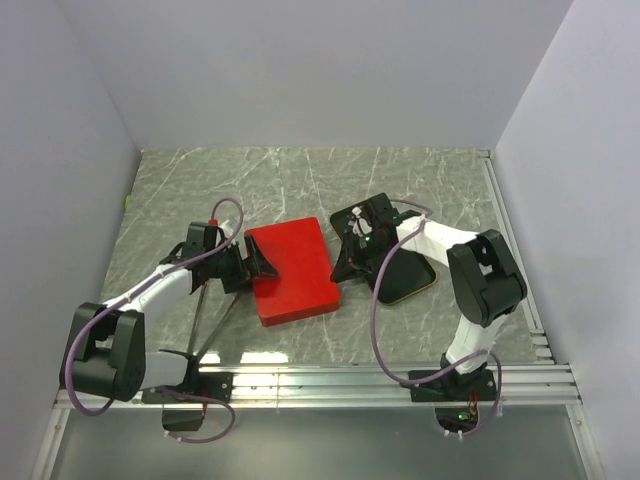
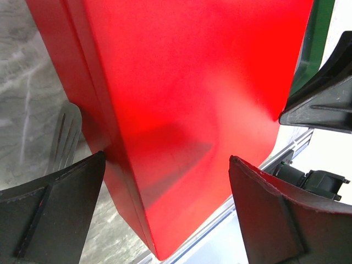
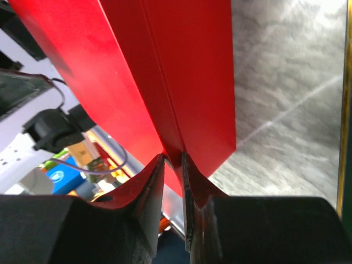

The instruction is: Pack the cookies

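Observation:
The cookies are hidden. A closed red box [image 1: 292, 268] lies in the middle of the table, between the two arms. My left gripper [image 1: 258, 262] is open at the box's left edge. In the left wrist view its fingers straddle the corner of the red box [image 2: 187, 82], with the left gripper [image 2: 168, 158] touching nothing. My right gripper [image 1: 343, 262] is at the box's right edge. In the right wrist view the right gripper [image 3: 174, 157] is shut, pinching the thin rim of the red box [image 3: 187, 66].
A black tray [image 1: 412, 284] with a gold rim lies under the right arm. A thin metal utensil [image 1: 218, 322] rests left of the box, also seen as a grey utensil [image 2: 66, 137]. Aluminium rails [image 1: 400, 380] line the near edge, and white walls surround the table.

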